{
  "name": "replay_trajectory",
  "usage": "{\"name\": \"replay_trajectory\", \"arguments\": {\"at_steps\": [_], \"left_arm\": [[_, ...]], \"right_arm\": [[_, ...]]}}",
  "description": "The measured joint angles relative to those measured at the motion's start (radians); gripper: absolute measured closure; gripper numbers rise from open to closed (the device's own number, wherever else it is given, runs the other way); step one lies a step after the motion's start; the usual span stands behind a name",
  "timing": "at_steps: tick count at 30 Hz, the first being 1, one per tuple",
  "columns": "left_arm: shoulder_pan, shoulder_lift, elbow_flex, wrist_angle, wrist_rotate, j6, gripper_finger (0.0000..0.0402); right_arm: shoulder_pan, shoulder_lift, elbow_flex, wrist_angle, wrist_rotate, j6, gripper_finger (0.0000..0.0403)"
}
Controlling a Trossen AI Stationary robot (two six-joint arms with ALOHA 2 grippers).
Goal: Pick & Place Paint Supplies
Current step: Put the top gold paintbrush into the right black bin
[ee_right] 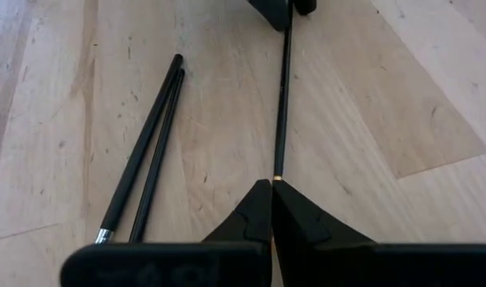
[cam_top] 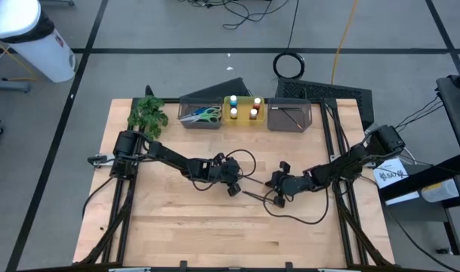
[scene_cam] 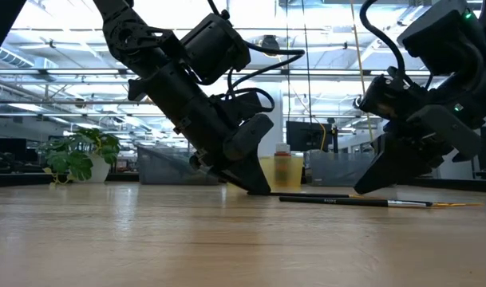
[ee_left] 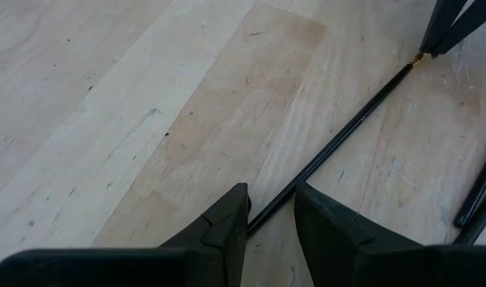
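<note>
Brush (ee_left: 338,143) between left gripper (ee_left: 270,219) fingers

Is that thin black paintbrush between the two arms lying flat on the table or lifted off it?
Lying flat. The thin black paintbrush rests along the wooden table in the low view, with no gap beneath it.

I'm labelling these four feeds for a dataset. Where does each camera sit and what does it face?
High: overhead, straight down on the table, both arms.
Low: table height, level across; both arms descend.
Left wrist: past the left end effector, astride a brush.
Right wrist: past the shut right end effector, on that brush's other end.
Both wrist views share this brush.
</note>
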Motion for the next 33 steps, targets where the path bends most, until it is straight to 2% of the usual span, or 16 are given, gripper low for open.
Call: {"name": "replay_trajectory", "arguments": {"at_steps": [15,30,33], "left_arm": [[0.000,0.000,-0.001,0.007,0.001,0.017,0.0284],[0.015,-0.108,-0.003,0.044,0.029,0.392,0.0284],[0.040,-0.096,-0.001,0.068,0.123,0.491,0.0284]], "right_arm": [[0.000,-0.003,0.002,-0.086,-0.013,0.026,0.0403],[-0.001,-0.002,0.002,-0.110,-0.016,0.024,0.0403],[-0.001,-0.002,0.002,-0.112,-0.018,0.023,0.0403]]}}
